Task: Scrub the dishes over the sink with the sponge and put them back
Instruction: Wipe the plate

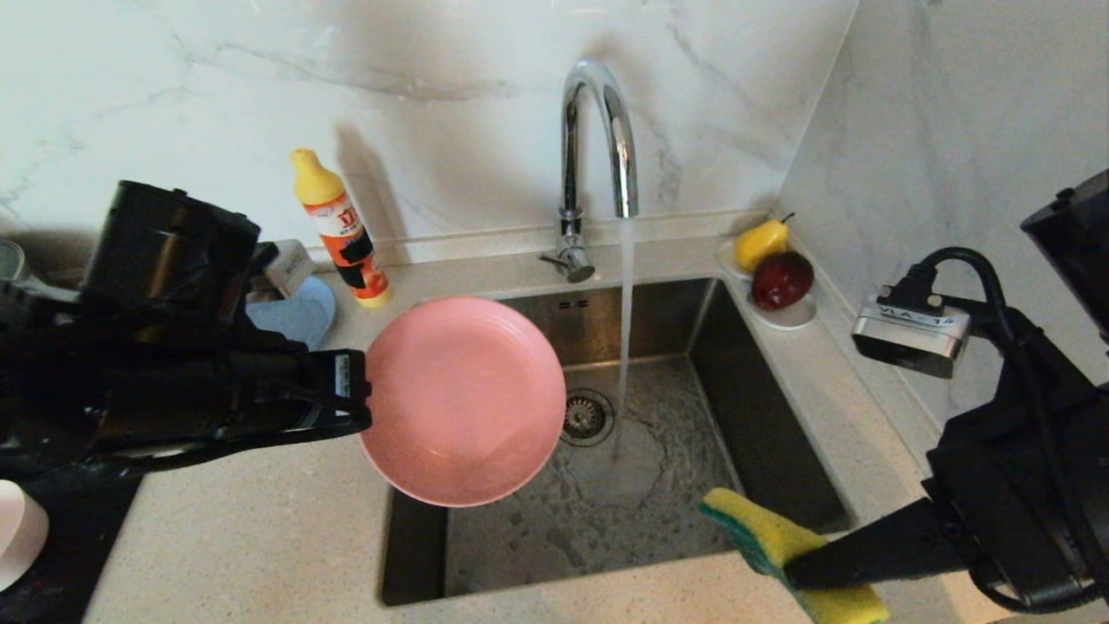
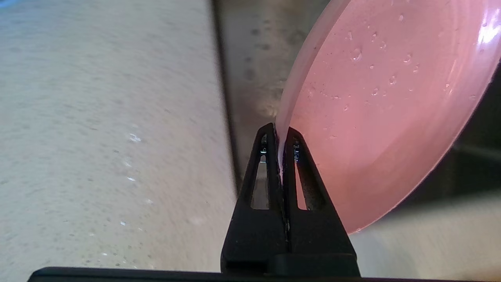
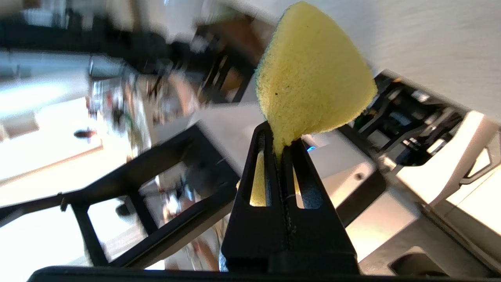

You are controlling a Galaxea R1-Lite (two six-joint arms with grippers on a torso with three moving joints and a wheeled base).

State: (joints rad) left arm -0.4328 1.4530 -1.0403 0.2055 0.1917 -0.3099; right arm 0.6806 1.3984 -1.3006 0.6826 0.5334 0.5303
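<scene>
Pink plate: held clear of the worktop, projecting from the left gripper out over the near-left part of the sink. Its eating face is turned up towards the head camera and slightly tilted; being round, it has no long axis. The left wrist view shows water droplets on that face.

Left gripper: clamped on the plate's rim, the fingers pressed to either side of the thin edge with only the rim between them. It sits at the sink's left edge, above the worktop.

Sponge: yellow foam with a green scouring face, long axis running diagonally from the sink's near-right corner back towards the robot. The right gripper is closed tight on it, pinching the foam near its middle, at the sink's front-right edge.

Views compared: only the head view shows the faucet running a stream into the basin, just beyond the plate, with the detergent bottle and a blue plate behind the left gripper, and the fruit dish at the sink's far-right corner. The right wrist view shows the sponge's yellow face bulging out past the fingertips; the green face shows there only as a thin edge.
</scene>
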